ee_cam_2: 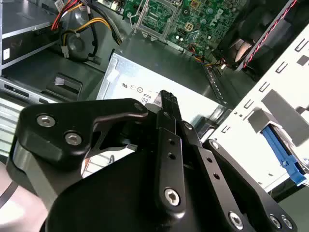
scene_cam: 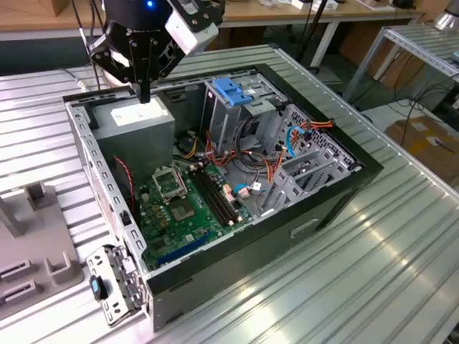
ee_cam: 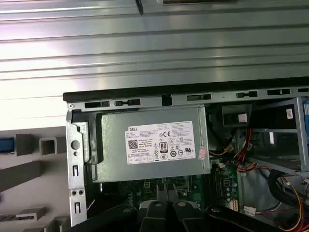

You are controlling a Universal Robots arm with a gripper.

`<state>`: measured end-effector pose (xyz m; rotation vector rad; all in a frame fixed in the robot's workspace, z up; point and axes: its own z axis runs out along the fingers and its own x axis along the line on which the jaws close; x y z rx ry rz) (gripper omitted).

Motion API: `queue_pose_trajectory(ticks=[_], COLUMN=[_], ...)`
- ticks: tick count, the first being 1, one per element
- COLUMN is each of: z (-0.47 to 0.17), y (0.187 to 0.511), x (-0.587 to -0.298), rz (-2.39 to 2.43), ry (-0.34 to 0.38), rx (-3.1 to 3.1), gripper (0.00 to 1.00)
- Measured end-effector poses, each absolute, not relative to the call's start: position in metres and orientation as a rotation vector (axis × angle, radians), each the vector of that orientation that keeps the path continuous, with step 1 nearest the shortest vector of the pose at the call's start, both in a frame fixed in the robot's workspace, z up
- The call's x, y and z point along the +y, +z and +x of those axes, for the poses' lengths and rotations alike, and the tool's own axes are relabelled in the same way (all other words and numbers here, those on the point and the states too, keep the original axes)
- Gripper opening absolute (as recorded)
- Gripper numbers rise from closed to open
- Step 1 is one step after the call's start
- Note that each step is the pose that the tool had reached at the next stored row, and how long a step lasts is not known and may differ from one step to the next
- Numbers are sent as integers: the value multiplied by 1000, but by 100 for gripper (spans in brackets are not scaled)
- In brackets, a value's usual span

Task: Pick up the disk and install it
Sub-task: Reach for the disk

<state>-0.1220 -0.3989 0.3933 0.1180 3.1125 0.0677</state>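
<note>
Closed with nothing between its fingers, the pincer [scene_cam: 145, 94] hangs tip-down just above the grey power supply [scene_cam: 140, 123], which sits in a corner of the open computer case [scene_cam: 344, 188]. In both wrist views the supply's labelled top lies directly beneath the fingertips, near but apart from them. Past the supply, farther from the pincer, the green motherboard [scene_cam: 179, 208] covers the case floor. Beyond that stands the grey drive cage [scene_cam: 240, 118] with its blue latch [scene_cam: 233, 89] and a tangle of red, orange and blue cables.

The disk [ee_cam_2: 286, 158] is well apart from the pincer and outside the case. In the second wrist view only its bright blue frame edge shows, past the perforated case wall [ee_cam_2: 270, 92] next to the pincer. In the first wrist view a blue sliver sits at the grey holder [scene_cam: 36, 240] beside the case; I cannot tell how the disk rests there. Case and holder stand on a ribbed metal table [scene_cam: 358, 279].
</note>
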Motion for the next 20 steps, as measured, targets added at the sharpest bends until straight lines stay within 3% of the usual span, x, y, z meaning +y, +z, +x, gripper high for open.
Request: queue_pose_trajectory(ticks=[20], z=[-129], y=[393], x=[-399], rz=[118], ry=[68], rx=[3112], gripper=[11])
